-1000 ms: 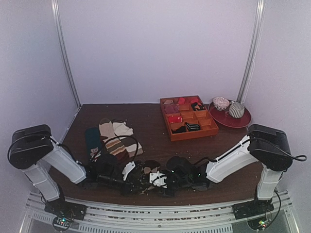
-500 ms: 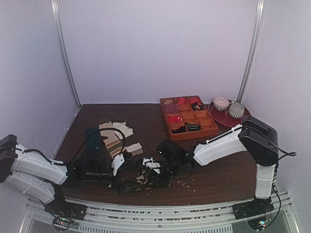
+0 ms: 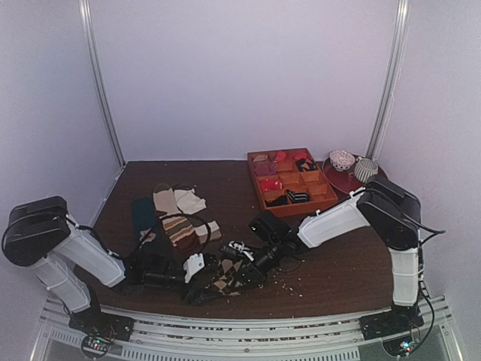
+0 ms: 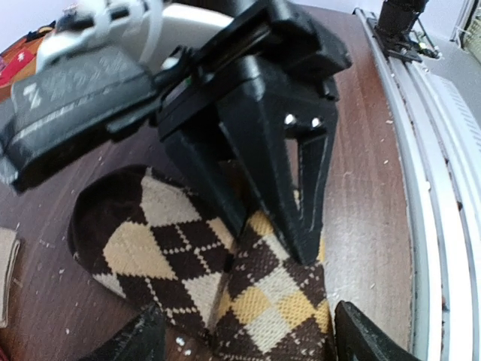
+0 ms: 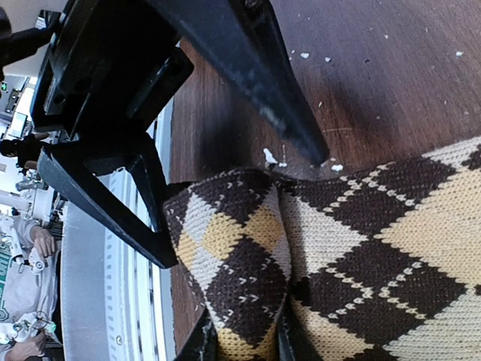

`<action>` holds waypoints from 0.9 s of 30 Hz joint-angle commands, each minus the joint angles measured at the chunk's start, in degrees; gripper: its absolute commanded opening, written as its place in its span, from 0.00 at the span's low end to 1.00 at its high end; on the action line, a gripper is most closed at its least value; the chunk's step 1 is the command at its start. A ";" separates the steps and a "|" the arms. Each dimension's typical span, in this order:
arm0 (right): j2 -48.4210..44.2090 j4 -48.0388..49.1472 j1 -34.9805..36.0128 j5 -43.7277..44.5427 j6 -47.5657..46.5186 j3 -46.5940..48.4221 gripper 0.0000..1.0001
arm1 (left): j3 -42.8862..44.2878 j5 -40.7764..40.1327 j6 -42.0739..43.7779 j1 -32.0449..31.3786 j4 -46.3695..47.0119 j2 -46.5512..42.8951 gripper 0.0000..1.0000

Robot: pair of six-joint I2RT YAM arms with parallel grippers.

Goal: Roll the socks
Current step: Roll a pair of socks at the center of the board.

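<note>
The argyle socks lie bunched near the table's front edge, brown, cream and yellow diamonds showing. My right gripper is shut on a raised fold of the socks; that fold stands between its tips. My left gripper faces it from the left, open. In the left wrist view its tips stand wide apart on either side of the socks without pressing them. The right gripper's black fingers come down onto the fabric just ahead of them.
Striped socks, a dark teal sock and a cream sock lie left of centre. An orange compartment tray and a red plate with cups stand back right. Crumbs dot the table; the metal rail runs along its front.
The left gripper let go of the socks, drew back to the left while opening, then came back around them. The right gripper pulled its fold away from the front edge.
</note>
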 commanded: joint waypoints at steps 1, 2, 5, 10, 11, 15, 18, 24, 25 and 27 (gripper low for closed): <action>5.66 -15.03 -0.11 5.96 1.70 -3.34 0.20 | 1.58 4.52 0.44 -0.18 6.69 1.44 0.75; 5.67 -15.12 -0.19 6.07 1.63 -3.32 0.20 | 1.62 4.73 0.31 -0.20 6.86 1.78 0.74; 6.05 -15.59 -0.33 5.99 1.70 -2.91 0.20 | 2.36 5.33 -0.01 -0.27 6.48 3.66 0.65; 6.38 -16.36 -0.52 5.90 1.48 -2.42 0.20 | 2.89 6.36 -1.68 -0.41 6.78 6.76 0.56; 6.31 -16.34 -0.57 5.82 1.45 -2.42 0.20 | 2.78 6.50 -2.07 -0.37 6.87 7.25 0.53; 6.09 -16.37 -0.64 5.73 1.66 -2.25 0.20 | 2.38 6.43 -3.56 -0.40 6.71 8.62 0.28; 5.92 -16.41 -0.67 5.94 1.78 -1.68 0.23 | 2.49 5.63 -5.05 -0.36 6.57 8.88 0.00; -2.47 -8.45 -0.65 9.96 1.51 -5.13 0.32 | 6.32 5.46 -10.40 -0.15 -5.48 8.29 0.00; -5.55 -5.06 -0.64 12.65 1.90 -7.04 0.35 | 7.14 5.80 -11.47 -0.06 -8.57 8.44 0.00; -12.83 3.51 -0.63 18.16 2.27 -12.45 0.49 | 8.46 6.82 -13.69 0.32 -14.16 9.01 0.00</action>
